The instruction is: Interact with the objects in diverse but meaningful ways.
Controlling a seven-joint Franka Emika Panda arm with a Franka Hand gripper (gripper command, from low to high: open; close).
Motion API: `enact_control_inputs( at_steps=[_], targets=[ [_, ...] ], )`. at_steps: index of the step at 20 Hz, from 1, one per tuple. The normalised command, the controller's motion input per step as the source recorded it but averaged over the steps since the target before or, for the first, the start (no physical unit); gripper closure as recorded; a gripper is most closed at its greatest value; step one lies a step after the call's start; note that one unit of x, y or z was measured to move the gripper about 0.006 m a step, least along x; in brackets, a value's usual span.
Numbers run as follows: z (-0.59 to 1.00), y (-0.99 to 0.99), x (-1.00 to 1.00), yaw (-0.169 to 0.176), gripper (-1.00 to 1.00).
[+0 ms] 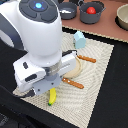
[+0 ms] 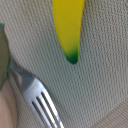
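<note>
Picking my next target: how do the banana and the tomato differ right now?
The banana is yellow, long and green-tipped; the tomato is red and round. The banana lies flat on the woven mat right below the arm; the tomato sits inside the dark grey pot off the mat. Both are small toy foods.

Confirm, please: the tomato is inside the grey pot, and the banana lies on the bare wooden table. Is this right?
Not entirely. The tomato is indeed inside the grey pot, but the banana lies on the woven mat, not on the bare wooden table. The exterior view shows this, and the wrist view shows the mat's weave under the banana.
</note>
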Motion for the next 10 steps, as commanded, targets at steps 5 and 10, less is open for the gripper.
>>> enact_control_inputs(
  at_steps=[5,10],
  targets=[
    [-0.06,-0.24,0.28,-0.107,-1.0],
    [-0.09,-0.26,0.25,-0.118,1.0]
  ],
)
